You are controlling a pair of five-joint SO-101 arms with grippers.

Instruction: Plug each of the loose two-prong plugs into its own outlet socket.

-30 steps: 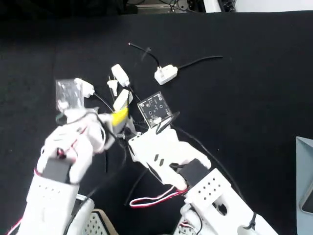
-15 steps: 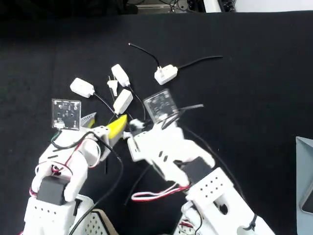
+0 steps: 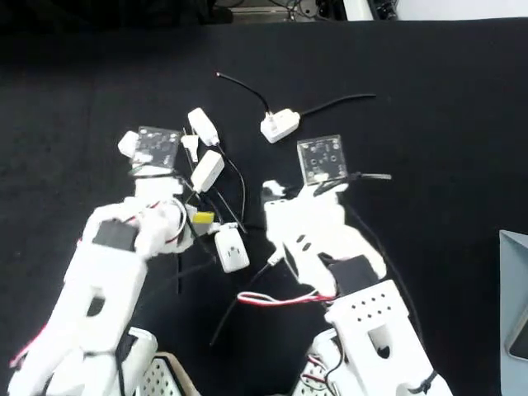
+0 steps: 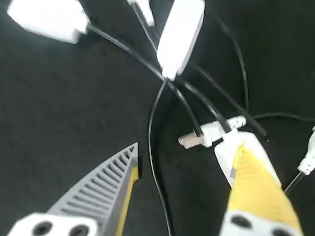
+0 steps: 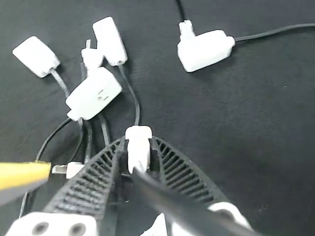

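Right gripper [image 5: 138,147]: pinching a white two-prong plug [image 5: 138,133]. Left gripper [image 4: 187,147]: spread, empty. Step, I judge: plug grasped; next I align its prongs with the outlet socket [image 5: 93,93].

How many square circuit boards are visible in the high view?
2. One circuit board sits on the left arm, at the edge of the plug cluster; the other circuit board sits on the right arm. None looks hidden.

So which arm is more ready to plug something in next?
Probably the right. The right gripper is shut on a white plug, and an outlet socket lies on the table nearby. The left gripper is open and empty, with a loose plug beside its yellow finger.
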